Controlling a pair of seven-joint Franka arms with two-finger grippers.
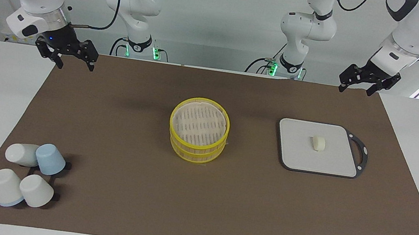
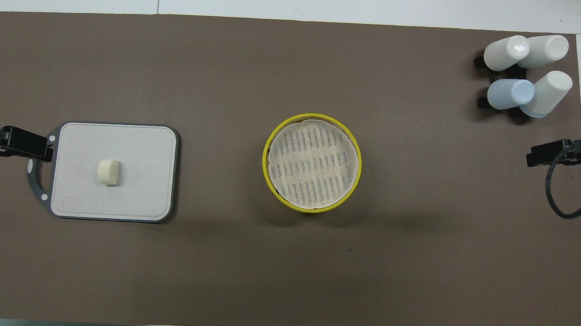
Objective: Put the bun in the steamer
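Left gripper (image 1: 357, 88) raised over the mat at the left arm's end, jaws spread and holding nothing; right gripper (image 1: 74, 64) likewise raised, spread and holding nothing at the right arm's end. Bun (image 1: 318, 143) lying on the grey board (image 1: 294, 154), toward the left arm's end. Steamer (image 1: 195, 154) at mid-mat, well apart from the board; cups (image 1: 26, 178) clustered farthest from the robots at the right arm's end

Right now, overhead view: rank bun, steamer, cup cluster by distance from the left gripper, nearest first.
From the left gripper:
1. bun, on the grey board at the left arm's end.
2. steamer, mid-table.
3. cup cluster, at the right arm's end.
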